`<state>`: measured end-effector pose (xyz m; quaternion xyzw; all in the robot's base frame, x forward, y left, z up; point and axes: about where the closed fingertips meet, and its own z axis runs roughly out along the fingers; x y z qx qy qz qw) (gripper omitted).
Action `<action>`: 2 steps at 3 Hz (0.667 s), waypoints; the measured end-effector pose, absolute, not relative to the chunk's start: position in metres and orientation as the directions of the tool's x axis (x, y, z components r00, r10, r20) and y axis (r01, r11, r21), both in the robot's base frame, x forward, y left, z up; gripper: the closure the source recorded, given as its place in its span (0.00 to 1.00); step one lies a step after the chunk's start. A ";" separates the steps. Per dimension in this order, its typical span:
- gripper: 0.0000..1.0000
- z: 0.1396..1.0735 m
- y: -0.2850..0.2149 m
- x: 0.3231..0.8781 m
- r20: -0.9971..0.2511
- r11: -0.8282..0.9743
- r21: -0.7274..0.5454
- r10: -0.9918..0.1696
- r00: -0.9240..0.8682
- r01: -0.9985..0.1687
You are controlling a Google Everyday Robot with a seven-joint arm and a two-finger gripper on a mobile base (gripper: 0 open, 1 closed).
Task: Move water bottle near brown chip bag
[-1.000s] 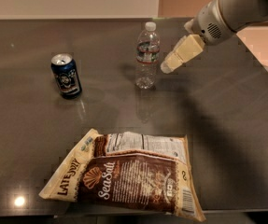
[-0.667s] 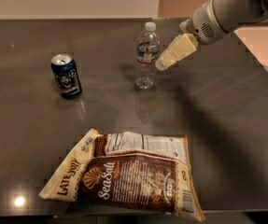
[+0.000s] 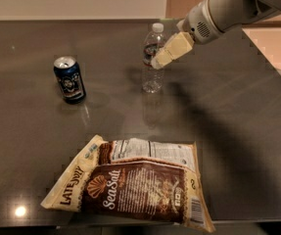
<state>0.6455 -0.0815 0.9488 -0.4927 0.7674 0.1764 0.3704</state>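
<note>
Closing in: a moment ago off at 3 o'clock of the water bottle (image 3: 152, 77) with a gap between, now brought across with the gripper (image 3: 160, 58) overlapping the bottle's upper right, at about 2 o'clock. Cannot tell whether spread, pressed together or already pinching. Bottle unmoved, upright, at 12 o'clock of the brown chip bag (image 3: 130, 185) and well apart from it, with the soda can (image 3: 69, 78) at its 9 o'clock. Likely reaching to grasp, with the carry toward 6 o'clock not yet begun.

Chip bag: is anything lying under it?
The brown chip bag lies on the dark table; anything beneath it is covered. The pincer hovers by the water bottle.
</note>
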 end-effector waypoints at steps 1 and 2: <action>0.00 0.948 -0.069 0.652 -0.748 0.441 -0.089 -0.622 -0.232 -0.893; 0.19 0.948 -0.060 0.653 -0.749 0.425 -0.075 -0.621 -0.230 -0.902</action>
